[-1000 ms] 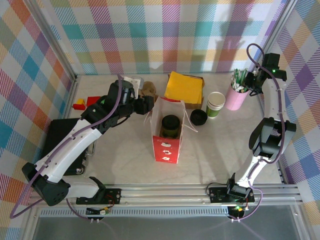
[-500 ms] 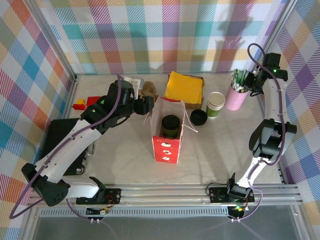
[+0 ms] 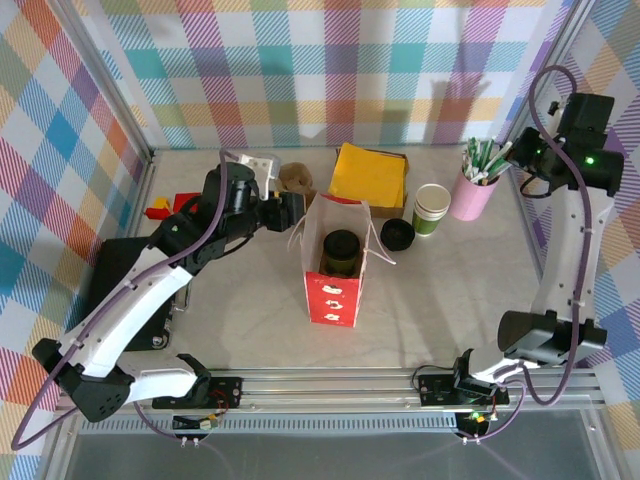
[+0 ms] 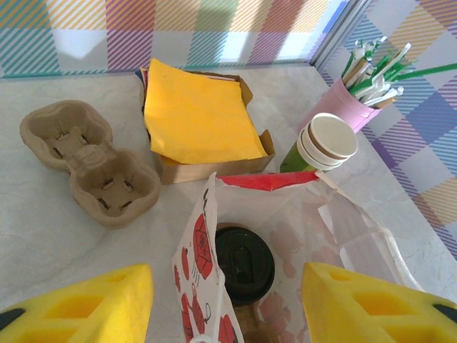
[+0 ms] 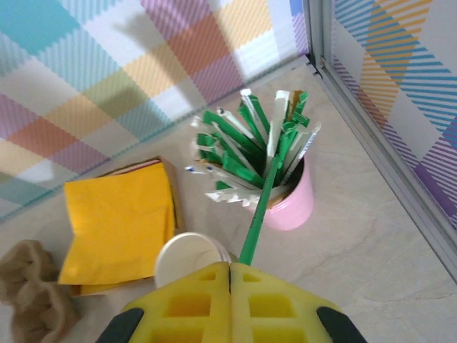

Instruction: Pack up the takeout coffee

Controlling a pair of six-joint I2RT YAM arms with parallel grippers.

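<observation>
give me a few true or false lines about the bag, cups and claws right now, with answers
1. A lidded cup stands inside the red-and-white bag. True.
2. The right claw is open. False: it is shut on a green straw at the pink cup.
3. The pulp carrier holds a cup. False: both wells are empty.
4. A loose black lid lies between the bag and the cup stack. True.
5. The left claw is open above the bag. True.
</observation>
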